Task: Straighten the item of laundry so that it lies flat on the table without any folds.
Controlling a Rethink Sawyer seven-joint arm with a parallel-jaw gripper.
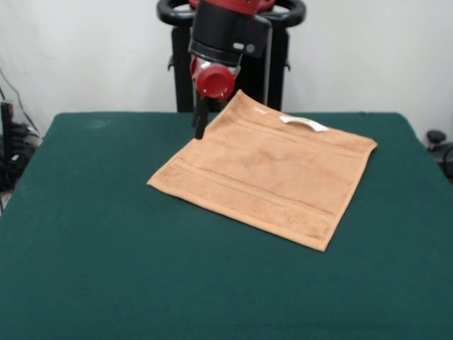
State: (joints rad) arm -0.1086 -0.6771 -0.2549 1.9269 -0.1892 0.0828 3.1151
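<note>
- The table (85, 234) is bare dark green over roughly its left third, so nothing there can snag; the only trouble on that side would be the cloth getting dragged towards it.
- The gripper (199, 126) hangs low from the red and black arm, its dark tip at the towel's far-left edge, touching or just above it (the front view does not settle which). How far the jaws stand apart I cannot tell, since they show as one dark stub.
- If that tip is pressing or pinching the hem, any sideways move would probably pull the edge along and raise a ridge, or turn the far corner over onto itself.
- A straight lift with fabric caught would likely tent the cloth and undo the flatness.
- The item of laundry (272, 173) lies spread near the table's middle, turned like a diamond, with its border bands running straight and no fold that I can see; in my judgement the job looks close to done, so the main risk is disturbing it.
- The white label (304, 123) at the far edge curls up a little; a passing gripper could hook it and tug that side.
</note>
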